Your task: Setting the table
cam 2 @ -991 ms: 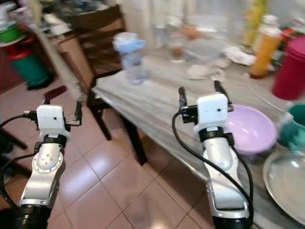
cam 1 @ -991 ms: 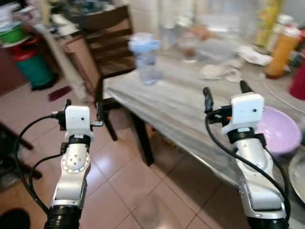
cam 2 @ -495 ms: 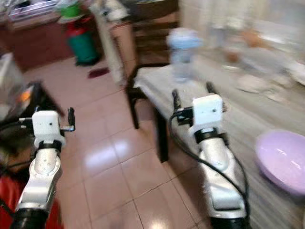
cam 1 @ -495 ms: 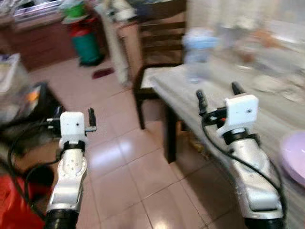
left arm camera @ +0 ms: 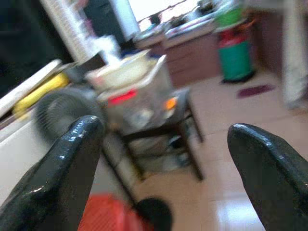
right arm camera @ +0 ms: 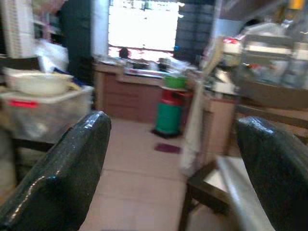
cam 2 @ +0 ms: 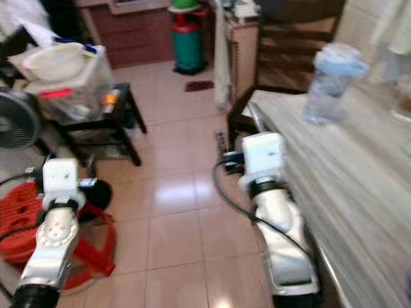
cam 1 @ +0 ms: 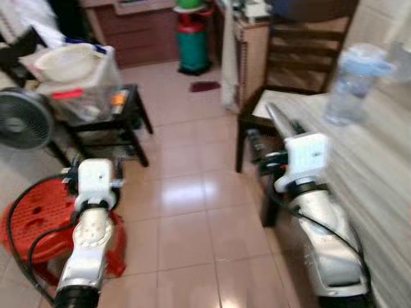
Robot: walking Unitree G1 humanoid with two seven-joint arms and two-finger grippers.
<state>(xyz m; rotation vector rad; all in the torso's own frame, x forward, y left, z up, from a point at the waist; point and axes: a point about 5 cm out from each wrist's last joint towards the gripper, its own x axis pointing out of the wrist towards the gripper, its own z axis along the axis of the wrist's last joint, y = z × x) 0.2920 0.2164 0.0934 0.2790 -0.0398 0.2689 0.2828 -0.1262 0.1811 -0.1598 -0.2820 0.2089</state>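
Observation:
The grey marble-look table (cam 1: 376, 167) runs along the right edge, with a clear water bottle with a pale blue lid (cam 1: 352, 82) standing near its corner. My right gripper (cam 1: 275, 133) is held out beside the table's corner, open, with nothing between its fingers (right arm camera: 62, 173). Over the tiled floor, my left gripper (cam 1: 94, 167) is also open and empty; its fingertips (left arm camera: 72, 159) frame the room beyond. The picture is blurred.
A dark wooden chair (cam 1: 302, 58) stands at the table's far end. A red plastic stool (cam 1: 35, 224) sits under my left arm, with a fan (cam 1: 22, 119) and a black stand holding a plastic box and a white bowl (cam 1: 64, 61) behind it. A green cylinder (cam 1: 192, 45) stands at the back.
The whole view has swung left: the purple bowl and the table's far items have left the picture, and the stool, fan and stand have come in. Both arms keep their pose, fingers open.

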